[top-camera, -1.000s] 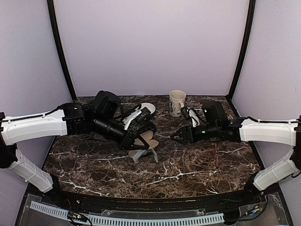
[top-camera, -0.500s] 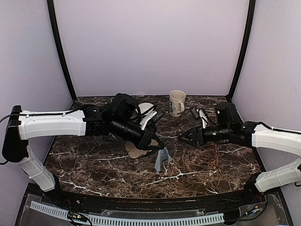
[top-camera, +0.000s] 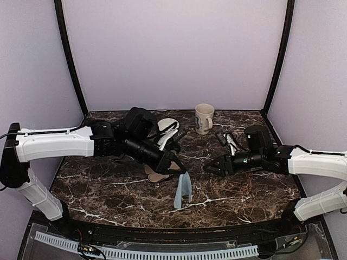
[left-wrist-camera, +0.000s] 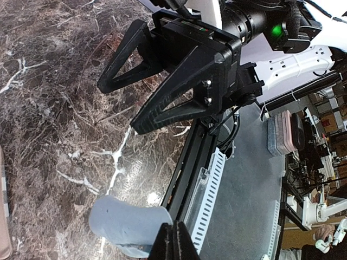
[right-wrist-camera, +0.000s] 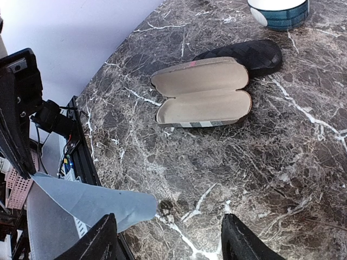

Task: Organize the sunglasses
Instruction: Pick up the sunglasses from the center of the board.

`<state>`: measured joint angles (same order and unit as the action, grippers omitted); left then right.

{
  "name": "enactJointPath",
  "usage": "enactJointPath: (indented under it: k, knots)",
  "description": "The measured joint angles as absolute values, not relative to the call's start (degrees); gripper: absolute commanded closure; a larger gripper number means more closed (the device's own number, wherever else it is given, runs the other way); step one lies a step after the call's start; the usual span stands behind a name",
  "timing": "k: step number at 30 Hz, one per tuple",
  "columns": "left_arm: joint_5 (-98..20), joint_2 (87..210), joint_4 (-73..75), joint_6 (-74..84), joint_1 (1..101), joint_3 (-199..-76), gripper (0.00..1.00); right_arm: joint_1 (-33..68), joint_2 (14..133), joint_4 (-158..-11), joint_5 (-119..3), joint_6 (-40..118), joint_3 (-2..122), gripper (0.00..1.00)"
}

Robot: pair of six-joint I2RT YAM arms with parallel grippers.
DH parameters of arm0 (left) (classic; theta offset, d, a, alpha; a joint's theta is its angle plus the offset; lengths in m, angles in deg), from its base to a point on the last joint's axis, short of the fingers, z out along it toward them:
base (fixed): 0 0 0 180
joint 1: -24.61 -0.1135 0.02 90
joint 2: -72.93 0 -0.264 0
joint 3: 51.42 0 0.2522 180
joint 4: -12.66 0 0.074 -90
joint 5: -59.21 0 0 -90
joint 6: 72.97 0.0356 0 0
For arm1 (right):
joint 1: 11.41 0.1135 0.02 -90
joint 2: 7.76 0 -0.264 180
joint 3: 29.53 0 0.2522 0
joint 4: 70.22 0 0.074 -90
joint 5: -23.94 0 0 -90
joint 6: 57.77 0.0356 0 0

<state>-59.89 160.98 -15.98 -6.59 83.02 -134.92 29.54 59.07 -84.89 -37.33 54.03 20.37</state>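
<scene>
Left claw [top-camera: 181,172]: clenched on the top corner of a pale blue-grey cloth [top-camera: 183,190], which hangs below it over the marble tabletop [top-camera: 249,192]; whether the cloth's lower edge touches the surface cannot be told

Right claw [top-camera: 207,169]: released, fingers spread with nothing between them, pointed toward the cloth from the right and just apart from it

Glasses case [right-wrist-camera: 203,95]: lies open on the tabletop beneath the left arm, beige lining up, both halves bare (the striped outer shell shows along its near edge)

Sunglasses: black, lying just behind the open case

Mug [top-camera: 204,117]: cream, upright at the back of the tabletop; its markings are too small to read


Writing: none can be made out on case, cloth or mug
</scene>
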Motion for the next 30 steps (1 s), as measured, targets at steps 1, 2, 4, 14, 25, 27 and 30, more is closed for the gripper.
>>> enactJointPath:
  k: [1,2,4,14,25,27,30]
  knots:
    - [-60.3,162.1,-15.8,-6.8,83.0,-135.5,1.00,29.5,59.0,-84.8,-37.4,54.0,20.1,0.34]
    - [-60.7,163.3,-15.5,-7.2,83.0,-136.1,1.00,29.6,58.9,-84.8,-37.5,54.0,19.7,0.33]
    - [-61.3,165.6,-14.4,-7.7,83.0,-136.6,1.00,29.6,58.4,-84.8,-37.5,54.0,18.8,0.32]
    - [-63.1,173.9,-7.4,-13.5,83.0,-136.7,1.00,31.1,56.5,-83.8,-38.9,53.7,15.8,0.31]
    - [-60.8,175.8,-3.1,-17.8,80.1,-136.3,1.00,34.6,61.3,-81.8,-43.2,53.7,13.8,0.31]
    - [-60.5,175.9,-2.7,-18.2,79.2,-136.1,1.00,35.6,62.4,-80.8,-44.0,53.8,13.8,0.31]
    - [-60.4,176.1,-1.9,-18.6,78.1,-136.1,1.00,37.1,64.4,-79.7,-45.9,54.2,13.8,0.32]
